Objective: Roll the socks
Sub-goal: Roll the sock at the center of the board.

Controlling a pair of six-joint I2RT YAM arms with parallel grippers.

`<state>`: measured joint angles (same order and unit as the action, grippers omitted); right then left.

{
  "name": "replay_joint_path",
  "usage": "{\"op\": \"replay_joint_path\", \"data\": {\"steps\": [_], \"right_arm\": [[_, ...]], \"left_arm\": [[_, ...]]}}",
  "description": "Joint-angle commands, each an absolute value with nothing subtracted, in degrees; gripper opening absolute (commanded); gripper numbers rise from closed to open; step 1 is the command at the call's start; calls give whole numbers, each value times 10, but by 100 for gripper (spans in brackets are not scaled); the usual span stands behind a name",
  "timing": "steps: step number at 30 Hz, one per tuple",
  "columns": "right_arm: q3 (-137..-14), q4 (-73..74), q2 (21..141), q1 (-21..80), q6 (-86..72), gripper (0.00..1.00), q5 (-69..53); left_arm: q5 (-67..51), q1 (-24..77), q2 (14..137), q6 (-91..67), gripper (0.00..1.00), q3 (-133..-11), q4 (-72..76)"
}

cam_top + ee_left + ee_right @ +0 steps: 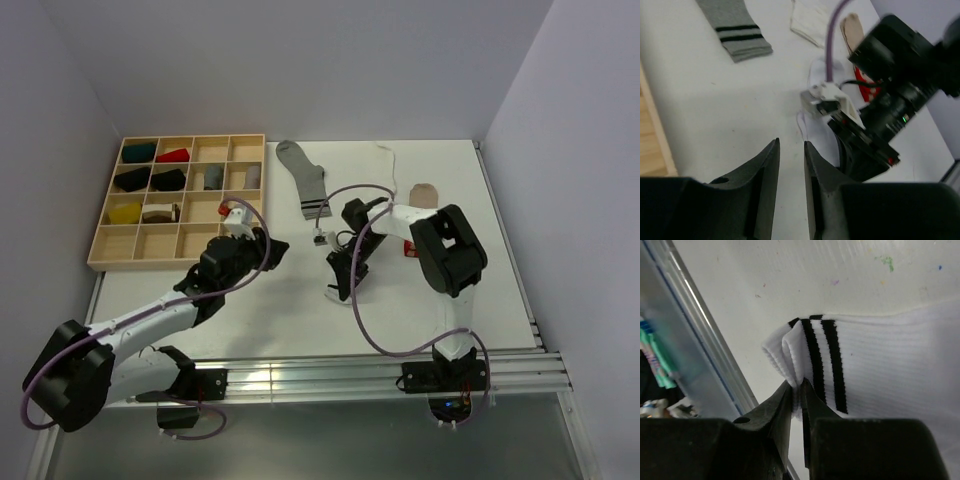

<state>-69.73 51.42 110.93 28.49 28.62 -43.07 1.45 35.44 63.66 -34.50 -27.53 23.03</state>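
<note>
The white sock with black stripes (880, 360) lies on the white table. My right gripper (799, 387) is shut on its folded cuff edge, next to the stripes. In the top view the right gripper (340, 282) is at mid-table, and only a bit of this sock (332, 294) shows under it. The beige sock (424, 192) lies behind the right arm, its red end (409, 249) partly hidden. My left gripper (791, 150) is slightly open and empty, just left of the right gripper. It hovers over the bare table in the top view (272, 250).
A grey sock with black stripes (305, 178) and a plain white sock (388, 158) lie at the back of the table. The wooden compartment tray (140, 262) with several rolled socks stands at the left. The table's metal front rail (705, 330) runs close to the right gripper.
</note>
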Motion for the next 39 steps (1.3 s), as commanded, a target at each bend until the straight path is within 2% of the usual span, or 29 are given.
{"op": "replay_joint_path", "data": {"steps": [1, 4, 13, 17, 32, 39], "right_arm": [[-745, 598, 1155, 268, 319, 16, -514], [-767, 633, 1193, 252, 340, 16, -542], [-787, 683, 1242, 222, 373, 16, -568], [-804, 706, 1262, 215, 387, 17, -571], [-811, 705, 1270, 214, 378, 17, -565], [-809, 691, 1270, 215, 364, 16, -557]], "left_arm": [[-25, 380, 661, -315, 32, -251, 353], [-61, 400, 703, -288, 31, -246, 390], [-78, 491, 851, -208, 47, -308, 396], [-83, 508, 889, -200, 49, -321, 417], [-106, 531, 961, -199, 49, -342, 446], [-112, 531, 979, -213, 46, -341, 459]]}}
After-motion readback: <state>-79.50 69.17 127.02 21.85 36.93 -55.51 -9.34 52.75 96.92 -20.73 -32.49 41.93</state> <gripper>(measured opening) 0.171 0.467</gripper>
